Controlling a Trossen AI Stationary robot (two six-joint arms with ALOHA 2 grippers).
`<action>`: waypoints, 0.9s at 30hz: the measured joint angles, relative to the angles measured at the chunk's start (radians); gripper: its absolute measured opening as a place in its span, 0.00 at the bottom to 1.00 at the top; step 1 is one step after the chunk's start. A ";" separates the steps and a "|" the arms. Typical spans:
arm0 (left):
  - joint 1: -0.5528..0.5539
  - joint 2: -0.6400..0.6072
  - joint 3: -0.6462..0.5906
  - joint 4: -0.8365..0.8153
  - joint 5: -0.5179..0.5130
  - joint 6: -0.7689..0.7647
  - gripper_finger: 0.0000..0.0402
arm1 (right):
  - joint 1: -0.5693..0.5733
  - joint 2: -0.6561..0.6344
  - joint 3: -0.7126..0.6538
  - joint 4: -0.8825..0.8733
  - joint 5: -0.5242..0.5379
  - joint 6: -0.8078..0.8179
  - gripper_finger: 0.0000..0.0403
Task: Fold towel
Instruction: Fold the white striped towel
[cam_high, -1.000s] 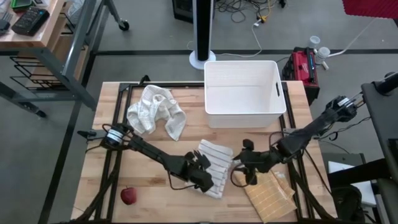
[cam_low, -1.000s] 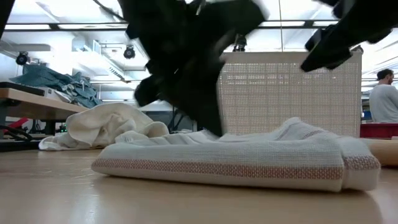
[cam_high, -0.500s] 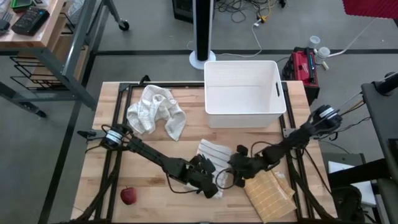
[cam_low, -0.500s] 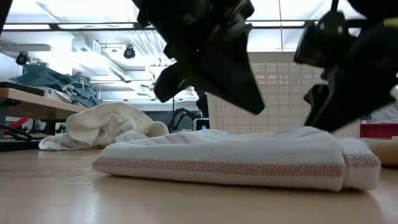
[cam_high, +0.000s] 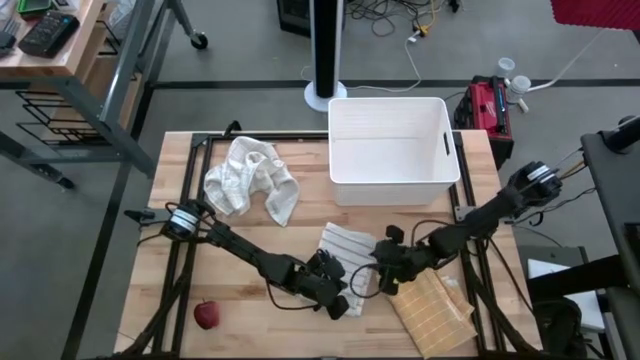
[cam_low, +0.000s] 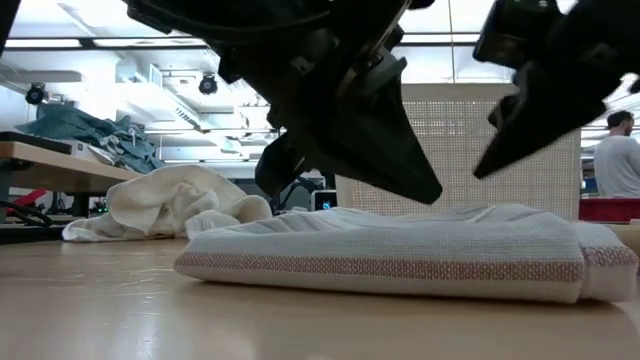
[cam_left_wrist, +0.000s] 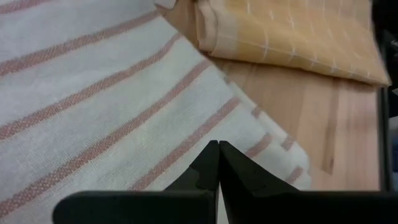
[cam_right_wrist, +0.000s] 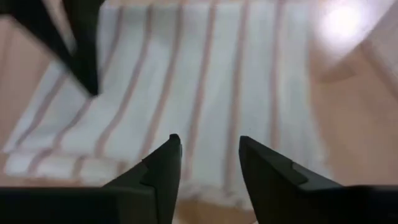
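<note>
Towel folding finds my two hands meeting over the striped towel (cam_high: 345, 250), which lies folded flat on the wooden bench (cam_high: 190, 215) at about 6 o'clock from the white plastic bin (cam_high: 392, 150). My left hand (cam_high: 335, 290) sits at the towel's 7 o'clock corner with its fingers pressed together, tips touching; from my left wrist I see them closed just above the red-striped weave (cam_left_wrist: 99, 112), with no cloth visibly pinched between them. My right hand (cam_high: 388, 270) hovers at the towel's 3 o'clock edge, fingers (cam_right_wrist: 163, 168) spread apart and holding nothing, the stripes (cam_right_wrist: 199, 93) lying below them. From bench height the towel (cam_low: 400, 250) shows as a flat stack of layers with a red-banded hem, both hands dark above it. Just beside it, at its 4 o'clock, lies a yellow checked cloth (cam_high: 432, 312). A crumpled white towel (cam_high: 250, 178) rests well apart at 10 o'clock, and a red apple (cam_high: 207, 316) sits near the bench's front edge at 8 o'clock. A person (cam_low: 617, 150) stands in the room beyond.
</note>
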 joint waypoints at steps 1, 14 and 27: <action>0.001 0.000 0.000 0.002 0.004 -0.001 0.00 | -0.006 -0.003 0.000 0.001 0.018 -0.006 0.37; 0.001 0.000 0.000 0.009 0.017 -0.002 0.00 | -0.040 0.160 -0.001 -0.014 -0.044 -0.005 0.14; 0.009 0.000 0.001 0.098 0.079 0.092 0.00 | -0.017 0.053 -0.001 0.025 -0.033 -0.034 0.01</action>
